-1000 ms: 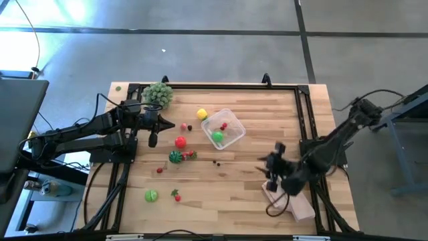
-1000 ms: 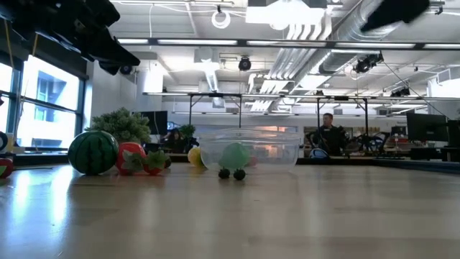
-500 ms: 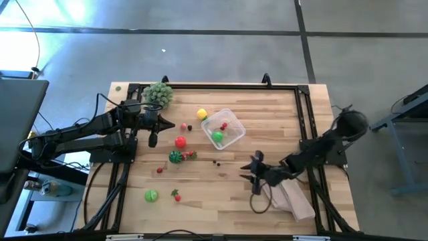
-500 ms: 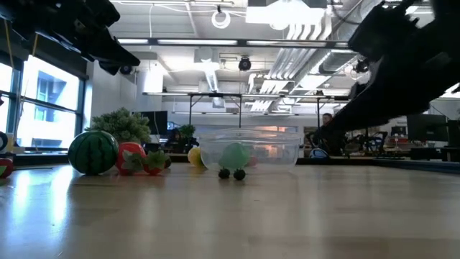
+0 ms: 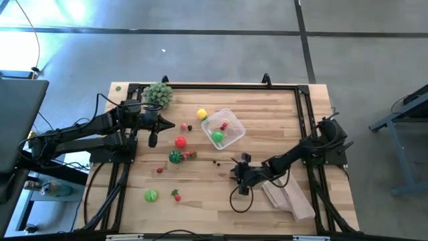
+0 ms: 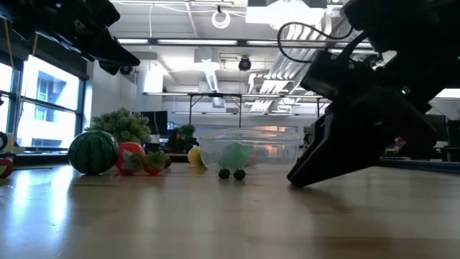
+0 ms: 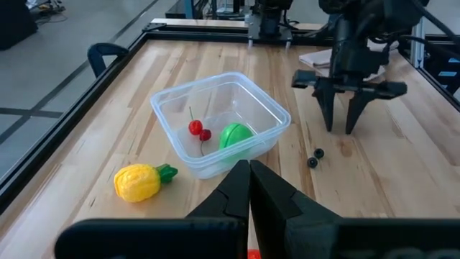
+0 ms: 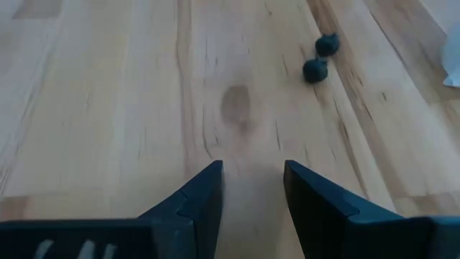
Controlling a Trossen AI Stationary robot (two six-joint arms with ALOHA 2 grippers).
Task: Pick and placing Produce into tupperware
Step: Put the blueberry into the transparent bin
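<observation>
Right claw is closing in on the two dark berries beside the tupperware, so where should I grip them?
Take the two dark berries across the pair from straight above. They sit touching on bare wood just short of the tupperware, too small for a side approach. The right claw is open and low, so advance it, then pinch.

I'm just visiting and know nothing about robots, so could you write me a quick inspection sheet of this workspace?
Surface: wooden table in a black frame.
Job's things: clear tupperware holds a green fruit and red cherries; yellow fruit, red fruit, toy watermelon, green piece and two dark berries lie loose.
Clutter: spiky green plant; tan cloth.
Claws: right claw open, low over bare wood near the berries; left claw shut, empty, at the table's left edge.
Cables: black cable looping by the right claw.
Surroundings: grey floor; workshop behind.
</observation>
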